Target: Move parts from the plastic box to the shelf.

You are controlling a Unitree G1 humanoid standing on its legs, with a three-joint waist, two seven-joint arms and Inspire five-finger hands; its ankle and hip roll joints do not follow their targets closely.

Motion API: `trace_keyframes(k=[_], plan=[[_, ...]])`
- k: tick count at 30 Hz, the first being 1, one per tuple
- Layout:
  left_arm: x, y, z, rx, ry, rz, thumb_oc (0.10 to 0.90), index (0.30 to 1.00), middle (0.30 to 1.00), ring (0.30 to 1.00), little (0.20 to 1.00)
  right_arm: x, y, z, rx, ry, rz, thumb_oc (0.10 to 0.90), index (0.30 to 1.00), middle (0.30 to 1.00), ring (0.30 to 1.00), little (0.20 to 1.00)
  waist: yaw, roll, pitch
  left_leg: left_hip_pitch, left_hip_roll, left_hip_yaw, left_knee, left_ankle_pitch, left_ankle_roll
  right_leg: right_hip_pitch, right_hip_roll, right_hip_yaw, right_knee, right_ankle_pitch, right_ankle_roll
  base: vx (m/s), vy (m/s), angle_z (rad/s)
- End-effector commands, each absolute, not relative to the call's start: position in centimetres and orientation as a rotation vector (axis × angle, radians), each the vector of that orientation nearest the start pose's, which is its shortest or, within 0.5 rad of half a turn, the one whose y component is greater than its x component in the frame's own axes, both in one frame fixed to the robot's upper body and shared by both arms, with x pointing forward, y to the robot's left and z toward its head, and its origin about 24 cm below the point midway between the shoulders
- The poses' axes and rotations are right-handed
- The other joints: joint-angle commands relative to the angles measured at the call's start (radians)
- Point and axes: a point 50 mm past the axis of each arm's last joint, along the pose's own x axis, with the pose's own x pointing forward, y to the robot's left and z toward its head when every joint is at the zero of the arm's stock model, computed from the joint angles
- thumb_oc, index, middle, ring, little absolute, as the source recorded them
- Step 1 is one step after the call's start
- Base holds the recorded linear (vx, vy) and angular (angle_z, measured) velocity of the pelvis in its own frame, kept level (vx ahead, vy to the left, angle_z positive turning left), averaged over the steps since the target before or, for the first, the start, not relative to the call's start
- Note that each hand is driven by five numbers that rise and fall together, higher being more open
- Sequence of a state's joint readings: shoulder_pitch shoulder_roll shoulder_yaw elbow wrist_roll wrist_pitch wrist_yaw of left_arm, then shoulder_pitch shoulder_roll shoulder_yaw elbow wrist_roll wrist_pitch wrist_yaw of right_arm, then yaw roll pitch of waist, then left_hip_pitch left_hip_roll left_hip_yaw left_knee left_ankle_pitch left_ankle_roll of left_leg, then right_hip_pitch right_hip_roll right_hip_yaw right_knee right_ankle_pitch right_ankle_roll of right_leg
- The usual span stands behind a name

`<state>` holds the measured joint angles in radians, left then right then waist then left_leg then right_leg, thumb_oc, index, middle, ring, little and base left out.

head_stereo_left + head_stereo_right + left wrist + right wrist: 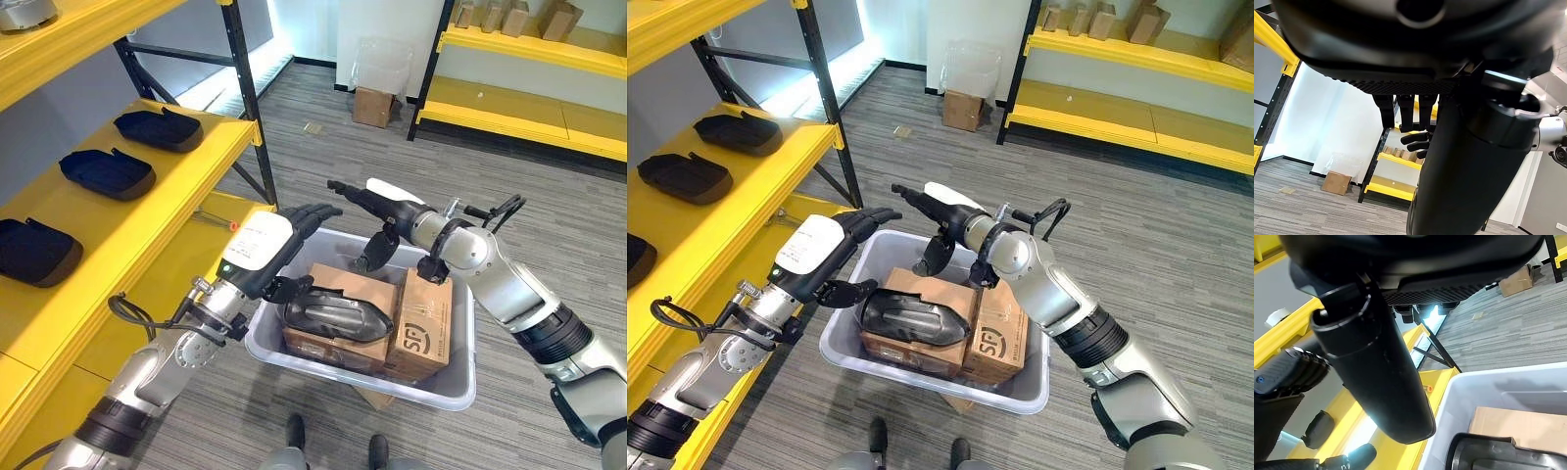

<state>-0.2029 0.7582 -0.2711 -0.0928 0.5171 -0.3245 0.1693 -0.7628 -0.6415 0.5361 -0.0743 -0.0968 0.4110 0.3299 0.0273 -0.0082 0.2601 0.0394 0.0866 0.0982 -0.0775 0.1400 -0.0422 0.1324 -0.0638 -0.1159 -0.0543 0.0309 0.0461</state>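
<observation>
One dark part [331,315] lies on cardboard boxes [423,323] in the plastic box [460,382], just below both hands' fingers. Left hand [269,247] and right hand [382,206] hover, fingers spread, empty. Three parts [110,172] (already shelved) sit on the shelf [147,211].

Left hand [263,250] raised, fingers straight (thumb tucked below); right hand [384,211] level, fingers extended, thumb down.

Storeroom or small warehouse.
You see yellow racking [147,186] holding dark moulded parts [108,173], cardboard boxes [372,106] against the wall, grey plank flooring [323,147].
</observation>
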Motion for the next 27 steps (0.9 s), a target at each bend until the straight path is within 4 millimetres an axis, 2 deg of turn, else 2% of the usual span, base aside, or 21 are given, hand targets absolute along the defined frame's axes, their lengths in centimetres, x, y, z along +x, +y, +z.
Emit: trace_keyframes(k=[1, 6, 14, 17, 20, 23, 27], plan=[[26.5, 17.6, 16.0, 1.067, -0.76, -0.172, 0.9, 1.0, 1.0, 1.0, 1.0, 32.7, -11.0, 22.1, -0.99, -0.292, 0.475, 0.9, 1.0, 1.0, 1.0, 1.0, 0.004, -0.023, -0.134, 0.024, 0.039, -0.047, -0.01, -0.078, -0.02, -0.049, -0.029, -0.009, 0.105, -0.05, 0.025, 0.0, 0.0, 0.0], [26.6, 17.8, 15.7, 1.074, -0.739, -0.159, 0.9, 1.0, 1.0, 1.0, 1.0, 33.0, -11.4, 20.9, -0.972, -0.223, 0.471, 0.9, 1.0, 1.0, 1.0, 1.0, 0.004, -0.023, -0.134, 0.023, 0.039, -0.046, -0.01, -0.08, -0.021, -0.05, -0.032, -0.007, 0.099, -0.045, 0.028, 0.01, -0.002, 0.0], [26.8, 18.6, 15.1, 1.088, -0.653, -0.122, 0.9, 1.0, 1.0, 1.0, 1.0, 33.3, -12.7, 17.6, -1.005, -0.083, 0.392, 0.9, 1.0, 1.0, 1.0, 1.0, 0.006, -0.016, -0.104, 0.002, 0.035, -0.053, -0.006, -0.076, -0.016, -0.078, -0.032, -0.001, 0.113, -0.046, 0.028, 0.0, -0.002, 0.0], [27.2, 18.8, 15.0, 1.074, -0.645, -0.072, 0.9, 1.0, 1.0, 1.0, 1.0, 34.3, -13.2, 15.8, -1.007, -0.03, 0.296, 0.9, 1.0, 1.0, 1.0, 1.0, 0.015, 0.012, -0.045, -0.053, 0.023, -0.069, 0.001, -0.074, -0.012, -0.137, -0.033, 0.008, 0.134, -0.055, 0.026, -0.13, 0.025, -0.01], [27.6, 18.9, 15.7, 1.067, -0.671, -0.017, 0.9, 1.0, 1.0, 1.0, 1.0, 34.7, -13.1, 15.9, -1.011, -0.046, 0.253, 0.9, 1.0, 1.0, 1.0, 1.0, 0.012, 0.03, 0.013, -0.101, 0.012, -0.075, 0.003, -0.062, -0.009, -0.19, -0.033, 0.016, 0.15, -0.052, 0.024, -0.2, 0.025, 0.04], [27.9, 19.1, 16.6, 1.051, -0.698, 0.049, 0.9, 1.0, 1.0, 1.0, 1.0, 34.7, -12.9, 16.3, -1.027, -0.082, 0.212, 0.9, 1.0, 1.0, 1.0, 1.0, 0.005, 0.057, 0.103, -0.161, -0.006, -0.078, 0.003, -0.042, -0.004, -0.264, -0.031, 0.027, 0.174, -0.046, 0.022, -0.18, 0.017, 0.02], [28.0, 19.0, 17.0, 1.032, -0.716, 0.086, 0.9, 1.0, 1.0, 1.0, 1.0, 34.5, -12.3, 16.6, -1.041, -0.112, 0.2, 0.9, 1.0, 1.0, 1.0, 1.0, 0.0, 0.074, 0.158, -0.199, -0.018, -0.079, 0.0, -0.028, -0.001, -0.311, -0.027, 0.034, 0.191, -0.044, 0.02, -0.09, 0.014, -0.03]])
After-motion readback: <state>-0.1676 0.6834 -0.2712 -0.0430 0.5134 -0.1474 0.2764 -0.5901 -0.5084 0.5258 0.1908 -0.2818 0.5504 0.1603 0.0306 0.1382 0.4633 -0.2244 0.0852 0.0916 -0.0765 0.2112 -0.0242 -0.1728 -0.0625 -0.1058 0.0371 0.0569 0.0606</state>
